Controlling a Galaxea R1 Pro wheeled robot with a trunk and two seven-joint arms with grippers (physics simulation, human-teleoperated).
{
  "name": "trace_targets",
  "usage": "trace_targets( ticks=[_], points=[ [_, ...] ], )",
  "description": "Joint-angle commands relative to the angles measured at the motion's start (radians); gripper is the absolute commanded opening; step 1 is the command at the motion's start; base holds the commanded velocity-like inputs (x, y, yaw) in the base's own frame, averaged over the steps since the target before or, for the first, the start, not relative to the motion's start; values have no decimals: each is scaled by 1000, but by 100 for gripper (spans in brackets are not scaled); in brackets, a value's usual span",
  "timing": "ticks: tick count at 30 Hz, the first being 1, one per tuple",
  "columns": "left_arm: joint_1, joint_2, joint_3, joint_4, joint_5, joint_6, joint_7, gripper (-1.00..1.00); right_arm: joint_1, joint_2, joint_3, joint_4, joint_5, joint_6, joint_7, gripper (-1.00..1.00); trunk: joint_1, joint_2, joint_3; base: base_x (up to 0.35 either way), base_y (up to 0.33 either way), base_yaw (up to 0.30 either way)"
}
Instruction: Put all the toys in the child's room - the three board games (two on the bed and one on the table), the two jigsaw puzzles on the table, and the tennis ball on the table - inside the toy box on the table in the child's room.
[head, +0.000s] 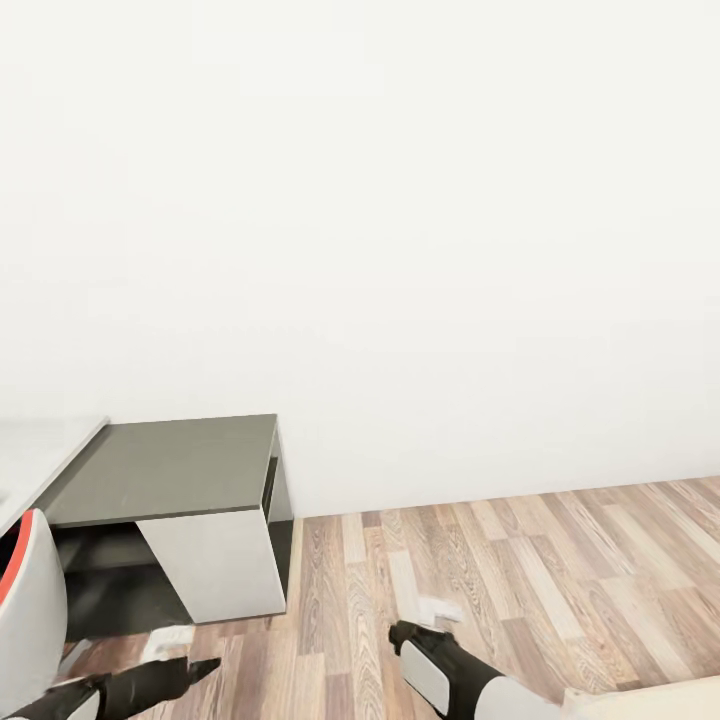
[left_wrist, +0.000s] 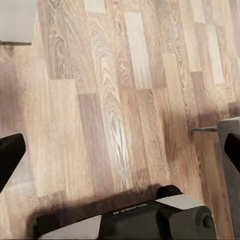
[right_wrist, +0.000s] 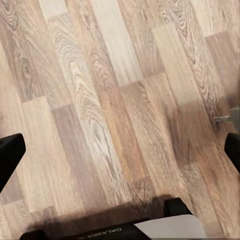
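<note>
**In transit, with the toys out of frame**

The worktop stands at the robot's left against the wall, bare where visible; no toy or toy box can be seen here; both the left gripper and the right gripper hang spread and empty over wood floor; the risk, I judge, is clipping the worktop's corner while turning.

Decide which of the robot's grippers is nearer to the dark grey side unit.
Left. The left gripper hangs low just in front of the dark grey side unit, near its white panel. The right gripper is out over the wooden floor, well off to the unit's right.
</note>
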Motion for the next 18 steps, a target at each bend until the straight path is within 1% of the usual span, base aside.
trace_targets(
  ticks=[1,2,3,4,6,7,8,9,10,12,13,15,18],
  points=[
    [11,-10,-7,17,-1,-23,22,100,7,0,7,8,-1,2,-7,100,1,-2,-2,0,0,0],
    [37,-27,-7,32,-18,-62,64,100,29,0,6,15,-1,-2,-6,100,1,-2,-2,0,0,0],
    [58,-40,-7,37,-29,-85,100,100,44,1,7,18,0,-3,-6,100,1,-2,-2,0,0,0],
    [68,-47,-7,39,-33,-96,122,100,51,1,7,19,0,-4,-6,100,1,-2,-2,0,0,0],
    [110,-73,-7,44,-46,-134,231,100,73,1,8,22,-1,-5,-6,100,1,-2,-2,0,0,0],
    [120,-79,-7,44,-49,-143,262,100,79,2,8,22,-1,-6,-6,100,1,-2,-2,0,0,0],
    [151,-96,-7,46,-60,-163,354,100,101,3,8,23,-1,-8,-6,100,1,-2,-2,0,0,0],
    [161,-101,-7,46,-64,-169,383,100,109,3,8,23,0,-9,-6,100,1,-2,-2,-7,0,0],
    [179,-111,-7,46,-72,-180,438,100,124,3,8,23,0,-16,-6,100,1,-2,-2,-29,0,0],
    [211,-127,-7,48,-82,-198,528,100,153,4,7,23,-1,-39,-6,100,1,-2,-2,-19,0,0],
    [218,-131,-7,49,-84,-201,547,100,161,4,7,24,-1,-46,-6,100,1,-2,-2,-17,0,0],
    [245,-147,-7,50,-86,-207,601,100,193,4,7,24,-1,-74,-6,100,1,-2,-2,-27,0,0],
    [276,-178,-7,51,-88,-208,631,100,235,5,8,24,-2,-103,-4,100,1,-2,-2,-11,0,0]
  ],
)
